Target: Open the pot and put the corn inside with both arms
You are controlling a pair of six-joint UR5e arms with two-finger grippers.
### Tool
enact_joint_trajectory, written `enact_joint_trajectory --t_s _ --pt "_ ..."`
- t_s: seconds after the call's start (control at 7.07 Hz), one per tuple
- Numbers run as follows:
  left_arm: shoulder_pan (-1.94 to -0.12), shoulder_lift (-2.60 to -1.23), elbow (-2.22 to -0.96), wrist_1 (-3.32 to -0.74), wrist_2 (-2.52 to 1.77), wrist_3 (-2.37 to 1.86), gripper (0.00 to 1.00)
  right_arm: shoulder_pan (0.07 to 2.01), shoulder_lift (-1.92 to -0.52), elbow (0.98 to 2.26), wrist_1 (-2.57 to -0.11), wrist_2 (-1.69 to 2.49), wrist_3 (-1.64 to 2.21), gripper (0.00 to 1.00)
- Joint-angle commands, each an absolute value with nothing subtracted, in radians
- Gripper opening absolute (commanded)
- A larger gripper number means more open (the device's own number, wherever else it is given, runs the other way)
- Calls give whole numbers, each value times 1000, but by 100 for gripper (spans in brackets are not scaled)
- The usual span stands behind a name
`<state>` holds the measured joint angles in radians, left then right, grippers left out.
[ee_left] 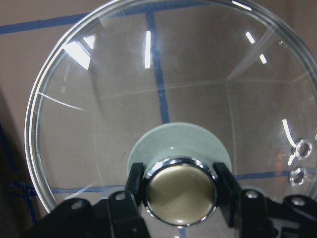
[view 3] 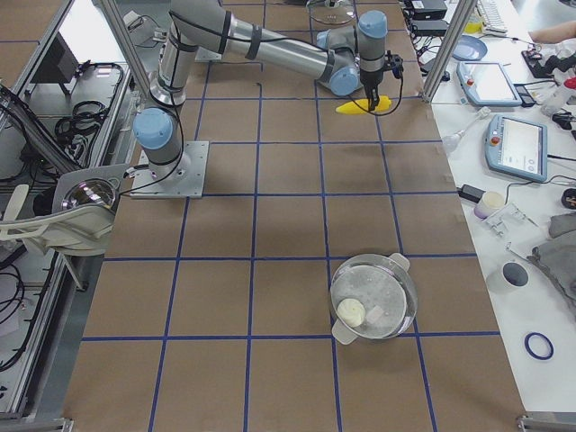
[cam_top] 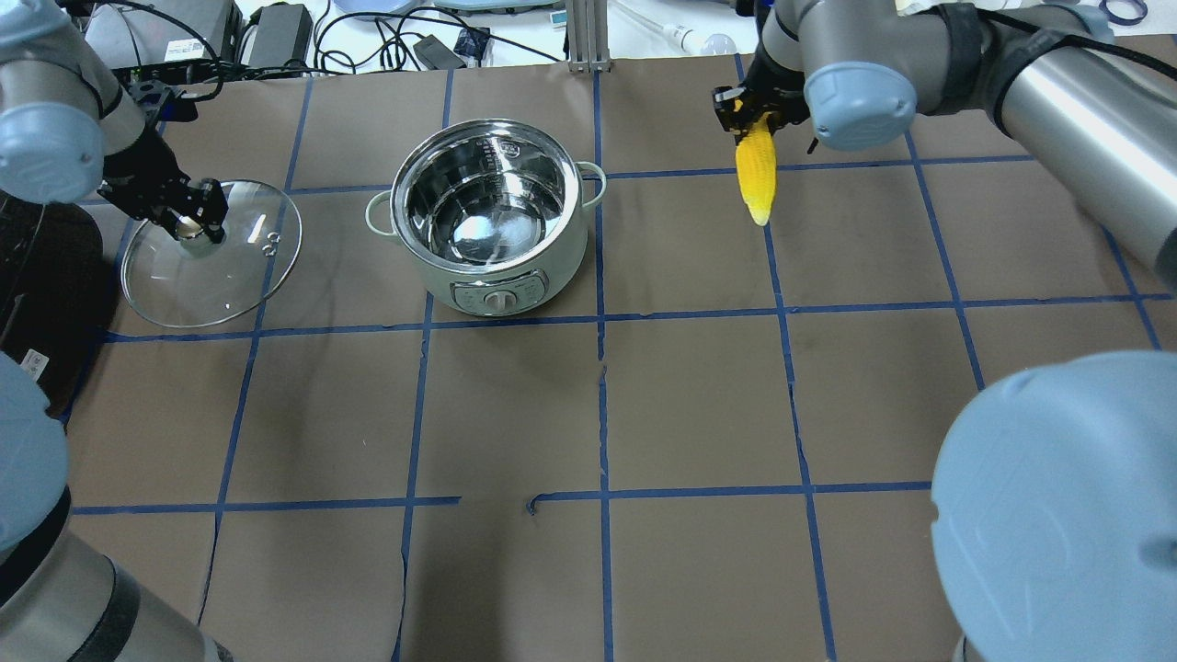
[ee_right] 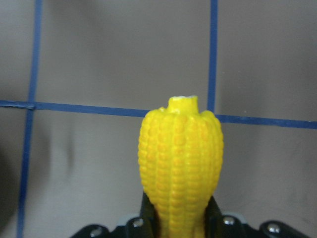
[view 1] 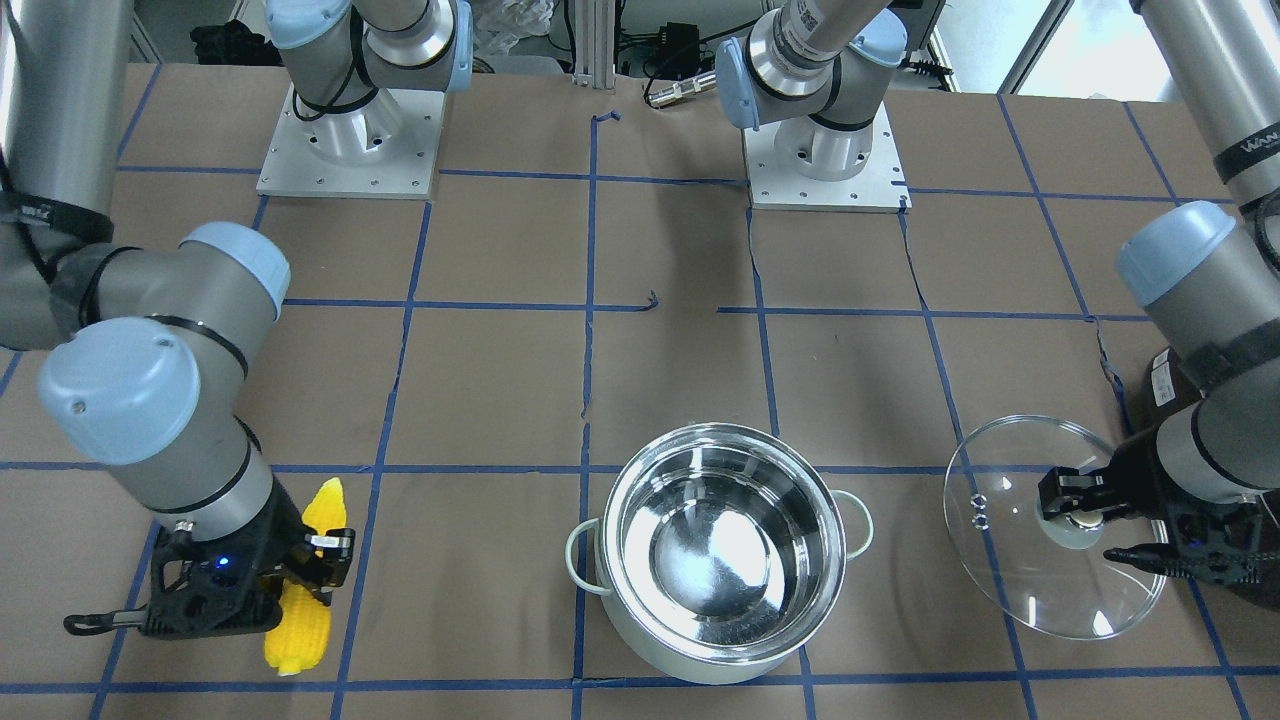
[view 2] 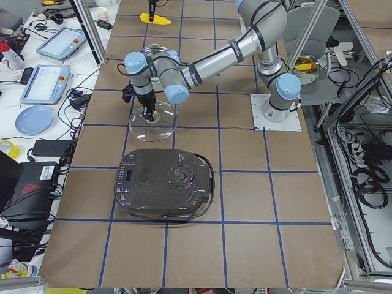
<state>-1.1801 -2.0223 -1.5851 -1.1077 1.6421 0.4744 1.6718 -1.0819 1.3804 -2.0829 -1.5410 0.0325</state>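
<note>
The pot [view 1: 720, 662] stands open and empty at mid-table, also in the overhead view [cam_top: 501, 280]. My left gripper [view 1: 1080, 505] is shut on the brass knob [ee_left: 181, 191] of the glass lid [view 1: 1010, 545] and holds the lid tilted to the side of the pot, clear of it [cam_top: 216, 276]. My right gripper [view 1: 312, 568] is shut on the yellow corn [view 1: 300, 610], its fingers [ee_right: 213, 213] on both sides of the cob. The corn [cam_top: 756, 179] is well away from the pot on the other side. It is held up clear of the table.
A large black rounded appliance [view 2: 165, 184] sits near the table end beyond the lid, partly seen in the overhead view [cam_top: 37, 267]. The brown table [cam_top: 598, 414] has blue tape grid lines. Both arm bases [view 1: 345, 150] stand at the robot's side.
</note>
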Motion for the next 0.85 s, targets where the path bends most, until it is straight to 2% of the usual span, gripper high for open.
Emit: enact_joint_trajectory --t_s 0.0,0.28,0.42,0.57,0.71 --pt "-1177 -1976 -1764 -979 1637 480 0 1881 -1091 1242 -1945 -1612 261 23" --pt "-1215 -1945 -1790 -976 1640 462 0 1929 -1062 1117 -1859 -1592 363 23" --pt "-1218 -1945 -1805 -970 1641 460 18 2006 -1024 1068 -1849 -1609 402 23" --pt "-1218 -1947 -1807 -938 1641 466 99 2049 -955 1021 -1855 -1609 469 22" --pt "-1219 -1947 -1799 -934 1643 466 100 2068 -892 953 -1858 -1608 474 22"
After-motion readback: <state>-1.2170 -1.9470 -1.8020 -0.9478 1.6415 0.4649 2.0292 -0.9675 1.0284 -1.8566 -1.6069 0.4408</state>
